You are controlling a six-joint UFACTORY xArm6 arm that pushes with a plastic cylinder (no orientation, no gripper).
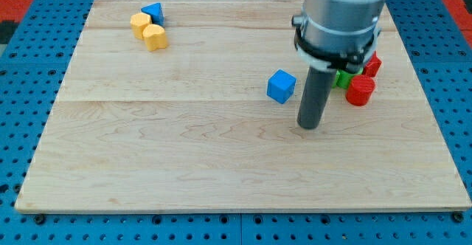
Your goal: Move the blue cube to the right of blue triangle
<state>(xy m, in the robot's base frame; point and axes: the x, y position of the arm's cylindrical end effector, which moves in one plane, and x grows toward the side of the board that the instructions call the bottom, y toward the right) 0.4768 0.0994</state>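
The blue cube (281, 86) lies a little right of the middle of the wooden board (184, 149). The blue triangle (153, 12) sits near the view's top left, touching two yellow blocks. My tip (308, 126) rests on the board just below and to the right of the blue cube, a short gap apart from it. The arm's grey body rises above the rod and hides part of the blocks at the right.
Two yellow blocks (148, 30) lie just below the blue triangle. At the right are a red cylinder (361, 90), a red star (372, 64) and a green block (344, 79), partly hidden behind the arm.
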